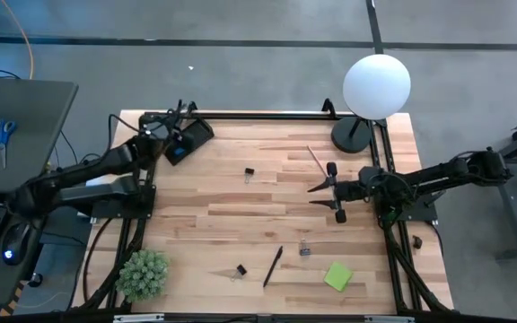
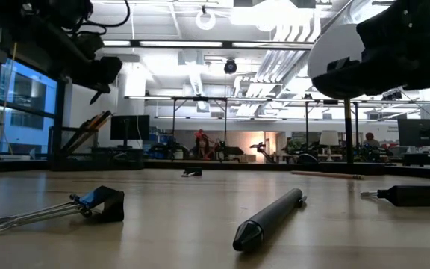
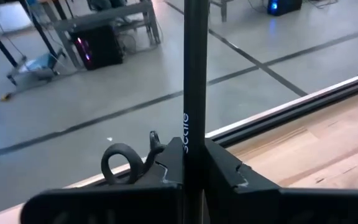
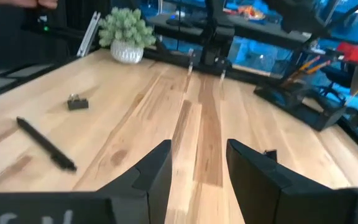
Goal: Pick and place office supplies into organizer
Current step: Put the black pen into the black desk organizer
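The organizer [image 1: 197, 133], a small black tray with something blue [image 1: 177, 153] in it, sits at the table's far left corner. My left gripper [image 1: 176, 126] hovers over it, shut on a black pen [image 3: 194, 74]. A black loop [image 3: 117, 163] shows just beside the fingers; what it belongs to I cannot tell. My right gripper [image 1: 318, 194] hangs open above the table's right middle, with nothing between its fingers [image 4: 157, 168]. Loose on the wood lie another black pen [image 1: 273, 266], a pencil [image 1: 317, 159], three binder clips [image 1: 249, 172] [image 1: 304, 248] [image 1: 240, 269] and a green sticky-note pad [image 1: 337, 275]. My left gripper pinches the pen's barrel [image 3: 185, 134], by its white lettering, between its two fingers. The fingers lie across the pen. One end of the pen sticks out well past them, and the gripper hides the other end. The pen is held up off the table.
A white globe lamp [image 1: 376, 85] on a round black base [image 1: 352, 136] stands at the far right. A green spiky plant [image 1: 144, 274] fills the near left corner. Black frame rails [image 1: 267, 115] edge the table. The middle of the tabletop [image 1: 214, 215] is bare wood.
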`<state>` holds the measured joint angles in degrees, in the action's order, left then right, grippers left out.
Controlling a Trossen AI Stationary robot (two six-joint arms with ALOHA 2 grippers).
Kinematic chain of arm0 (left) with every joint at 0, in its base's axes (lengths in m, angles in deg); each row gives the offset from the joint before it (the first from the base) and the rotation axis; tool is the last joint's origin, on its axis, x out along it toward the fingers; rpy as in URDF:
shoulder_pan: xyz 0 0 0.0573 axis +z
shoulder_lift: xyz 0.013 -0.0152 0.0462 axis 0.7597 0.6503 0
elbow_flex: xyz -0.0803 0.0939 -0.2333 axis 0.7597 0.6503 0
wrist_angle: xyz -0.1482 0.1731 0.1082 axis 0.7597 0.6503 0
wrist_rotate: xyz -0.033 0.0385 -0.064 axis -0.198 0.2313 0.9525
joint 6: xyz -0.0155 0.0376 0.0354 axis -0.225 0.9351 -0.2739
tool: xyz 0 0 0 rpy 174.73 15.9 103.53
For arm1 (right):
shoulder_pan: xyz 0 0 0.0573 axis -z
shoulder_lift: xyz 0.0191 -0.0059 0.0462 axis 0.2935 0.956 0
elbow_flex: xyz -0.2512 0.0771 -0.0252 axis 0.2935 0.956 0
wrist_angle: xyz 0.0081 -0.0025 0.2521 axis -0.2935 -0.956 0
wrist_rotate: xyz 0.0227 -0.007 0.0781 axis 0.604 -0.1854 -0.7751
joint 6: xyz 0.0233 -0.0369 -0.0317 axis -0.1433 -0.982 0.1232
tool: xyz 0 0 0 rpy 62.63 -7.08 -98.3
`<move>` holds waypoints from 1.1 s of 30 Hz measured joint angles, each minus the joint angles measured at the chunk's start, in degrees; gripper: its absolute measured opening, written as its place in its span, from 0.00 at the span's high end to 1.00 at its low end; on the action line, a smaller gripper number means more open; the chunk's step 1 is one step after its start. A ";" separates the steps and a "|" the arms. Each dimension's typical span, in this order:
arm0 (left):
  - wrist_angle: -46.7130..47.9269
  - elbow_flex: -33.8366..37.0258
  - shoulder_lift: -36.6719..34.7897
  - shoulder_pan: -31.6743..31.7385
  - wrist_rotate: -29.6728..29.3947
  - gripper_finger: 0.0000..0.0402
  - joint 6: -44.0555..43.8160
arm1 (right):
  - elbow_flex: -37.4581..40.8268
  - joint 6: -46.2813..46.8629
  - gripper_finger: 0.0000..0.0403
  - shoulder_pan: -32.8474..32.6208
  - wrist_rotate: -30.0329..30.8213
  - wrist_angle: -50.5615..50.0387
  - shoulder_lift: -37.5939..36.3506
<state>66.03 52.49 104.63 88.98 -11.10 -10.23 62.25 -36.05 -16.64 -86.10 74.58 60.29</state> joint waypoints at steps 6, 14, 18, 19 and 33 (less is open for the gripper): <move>0.01 0.14 -0.05 7.35 8.38 0.97 2.83 | 0.00 -1.00 0.64 0.00 0.04 -0.70 0.00; -3.76 4.16 -3.99 6.70 13.13 0.96 3.62 | 0.00 -1.86 0.64 -0.02 -0.13 -0.81 0.00; -6.08 7.97 -5.67 7.80 13.45 0.96 2.69 | 0.00 -1.92 0.64 -0.04 -1.04 -1.19 -0.01; -6.49 8.67 -5.89 8.20 13.47 0.96 2.57 | 0.00 -1.99 0.64 -0.04 -1.17 -1.33 -0.01; -13.27 12.20 -11.54 15.36 11.96 0.96 6.96 | 0.00 -3.13 0.64 -0.04 -2.04 -2.41 0.00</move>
<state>52.76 64.69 93.10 104.34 0.87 -3.27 62.25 -39.17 -16.68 -88.14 72.18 60.29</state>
